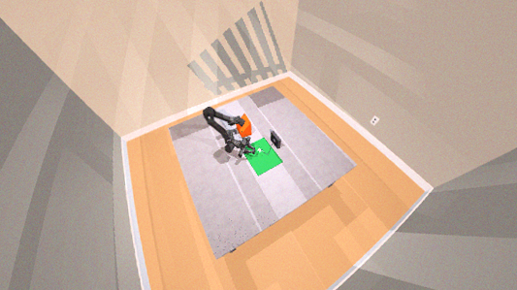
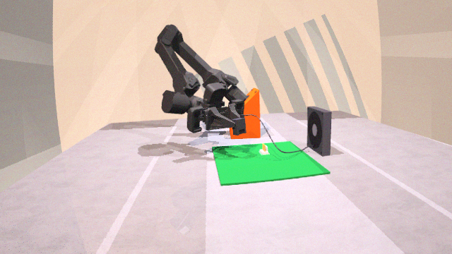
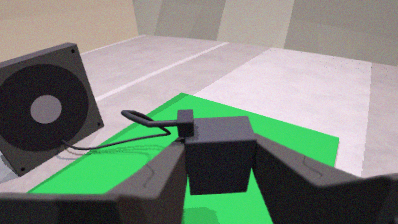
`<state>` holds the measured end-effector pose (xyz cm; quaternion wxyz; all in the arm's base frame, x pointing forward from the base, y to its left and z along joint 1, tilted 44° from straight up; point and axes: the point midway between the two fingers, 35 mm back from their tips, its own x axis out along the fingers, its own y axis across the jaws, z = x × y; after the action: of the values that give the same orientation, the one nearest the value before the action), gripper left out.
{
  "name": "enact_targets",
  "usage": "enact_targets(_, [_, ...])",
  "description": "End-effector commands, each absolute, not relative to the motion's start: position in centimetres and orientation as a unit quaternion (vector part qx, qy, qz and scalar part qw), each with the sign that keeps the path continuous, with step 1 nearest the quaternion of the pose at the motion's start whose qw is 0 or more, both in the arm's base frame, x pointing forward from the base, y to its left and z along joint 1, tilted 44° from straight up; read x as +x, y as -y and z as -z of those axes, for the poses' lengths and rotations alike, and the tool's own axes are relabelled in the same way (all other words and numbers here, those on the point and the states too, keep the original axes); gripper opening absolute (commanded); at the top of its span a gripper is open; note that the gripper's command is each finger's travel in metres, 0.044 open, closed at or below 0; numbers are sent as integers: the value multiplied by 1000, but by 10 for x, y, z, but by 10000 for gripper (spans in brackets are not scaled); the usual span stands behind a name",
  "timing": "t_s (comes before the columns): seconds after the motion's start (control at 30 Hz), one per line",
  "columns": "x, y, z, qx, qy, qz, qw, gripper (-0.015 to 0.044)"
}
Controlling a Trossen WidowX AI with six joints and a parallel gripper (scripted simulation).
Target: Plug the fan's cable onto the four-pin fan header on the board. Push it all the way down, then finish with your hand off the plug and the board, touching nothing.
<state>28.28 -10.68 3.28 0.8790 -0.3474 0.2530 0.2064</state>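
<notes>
While the tool (image 3: 218, 165) pinches the dark plug (image 3: 218, 152) between its fingers, the plug hangs above the green board (image 2: 268, 166).

Orange block (image 2: 251, 113) close behind hand (image 2: 239, 126); fan (image 2: 318, 130) right of board (image 2: 272, 166); cable (image 2: 279, 147) spans between.
</notes>
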Motion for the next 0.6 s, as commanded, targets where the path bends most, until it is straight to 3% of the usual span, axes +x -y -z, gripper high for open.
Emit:
enact_targets(0.0, [283, 107, -35, -347, -253, -205, 880, 0])
enact_targets(0.57, [283, 107, -34, -347, -253, -207, 879, 0])
